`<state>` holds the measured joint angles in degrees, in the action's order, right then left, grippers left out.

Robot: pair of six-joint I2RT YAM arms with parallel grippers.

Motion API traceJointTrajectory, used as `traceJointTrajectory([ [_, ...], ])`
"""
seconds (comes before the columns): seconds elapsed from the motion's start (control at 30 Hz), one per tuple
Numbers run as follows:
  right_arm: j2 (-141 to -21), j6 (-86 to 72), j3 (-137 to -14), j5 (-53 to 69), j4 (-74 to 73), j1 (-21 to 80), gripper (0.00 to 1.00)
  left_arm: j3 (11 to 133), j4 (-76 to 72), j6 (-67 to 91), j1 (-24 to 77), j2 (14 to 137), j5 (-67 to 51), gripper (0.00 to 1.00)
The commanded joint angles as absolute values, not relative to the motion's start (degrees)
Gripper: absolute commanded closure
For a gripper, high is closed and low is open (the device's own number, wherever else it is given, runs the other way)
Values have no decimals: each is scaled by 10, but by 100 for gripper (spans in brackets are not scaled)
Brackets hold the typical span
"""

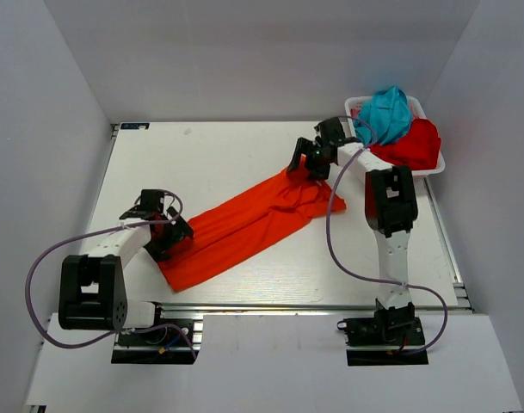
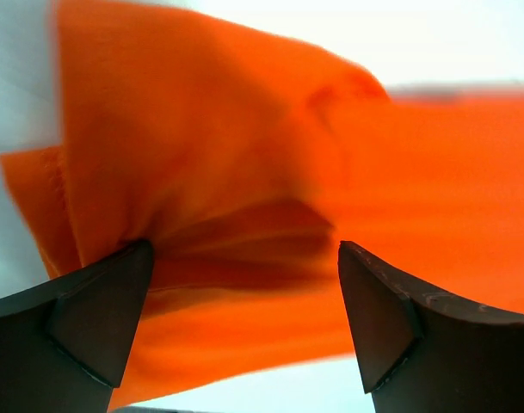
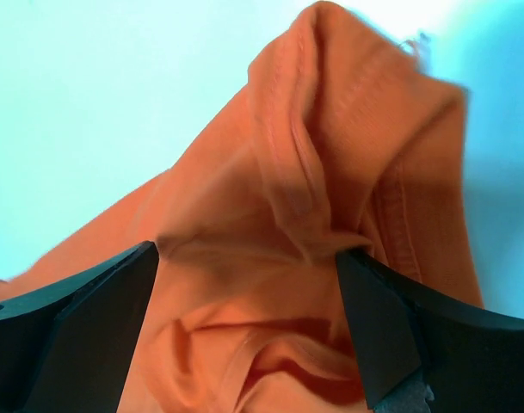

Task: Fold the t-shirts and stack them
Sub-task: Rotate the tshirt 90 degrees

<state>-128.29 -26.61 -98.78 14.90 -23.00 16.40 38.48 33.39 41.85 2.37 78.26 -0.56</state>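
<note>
While wide apart at the orange-red t-shirt [image 1: 244,225] ends, left hand [image 1: 169,234], right hand [image 1: 306,163]: white table [image 1: 227,155], grey walls [image 1: 244,60].

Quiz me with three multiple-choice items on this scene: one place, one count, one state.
1. The bright orange-red fabric t-shirt lies: A on the floor; B stretched out on the white table; C over an arm.
2. T-shirts in the small white plastic basket: A none; B two; C four.
3. The pincers are: A both open; B both shut; C only left shut.
1 B, it stretches between the arms. 2 B, one teal-blue t-shirt, one deep red t-shirt. 3 A, left pincer and right pincer both gape over fabric.
</note>
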Motion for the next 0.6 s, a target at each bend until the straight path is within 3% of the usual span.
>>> traceJointTrajectory([
  [0.0,-1393,-258,-1100,162,-255,146,10,324,350,419,40,817,-172,1],
  [0.1,-1461,-272,-1208,208,-256,141,10,354,421,359,46,810,-172,1],
  [0.23,-1488,-282,-1235,237,-175,140,10,333,456,304,64,779,-245,1],
  [0.43,-1431,-191,-1240,188,-140,144,10,287,490,244,86,711,-327,1],
  [0.57,-1364,-136,-1247,129,-162,153,10,359,546,214,98,636,-327,1],
])
